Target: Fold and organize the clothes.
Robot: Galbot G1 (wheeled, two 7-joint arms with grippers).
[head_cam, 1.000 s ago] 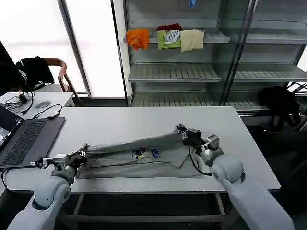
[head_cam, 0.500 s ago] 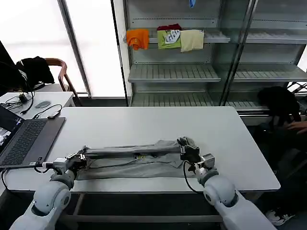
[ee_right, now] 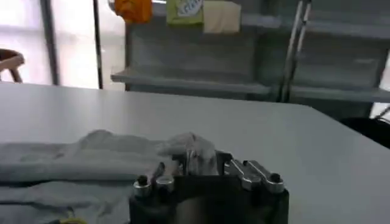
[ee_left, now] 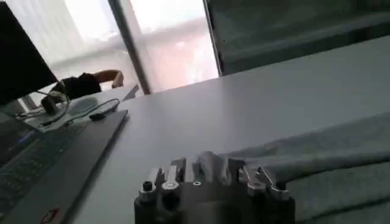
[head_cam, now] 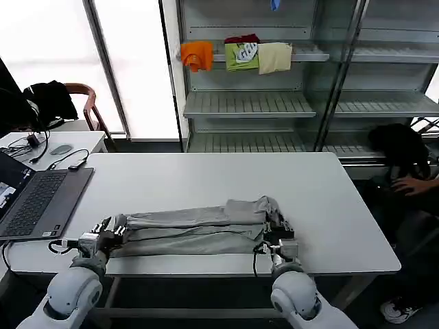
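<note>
Your shirt [head_cam: 195,229] lies folded into a long band at the table's [head_cam: 206,178] near edge. Left gripper [head_cam: 110,228] and right gripper [head_cam: 275,229] each pinch an end; thin, limp fabric, so grip doubled edges.

shirt [head_cam: 199,229] | light grey, thin fabric | folded lengthwise into a long flat band | lies crosswise near the front edge of the white surface [head_cam: 206,178] | one end bunched

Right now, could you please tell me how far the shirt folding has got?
Done: the thin light grey shirt lies folded lengthwise into a narrow band near the white table's front edge. In hand: the left gripper and right gripper sit at its ends. Left: crosswise folds.
</note>
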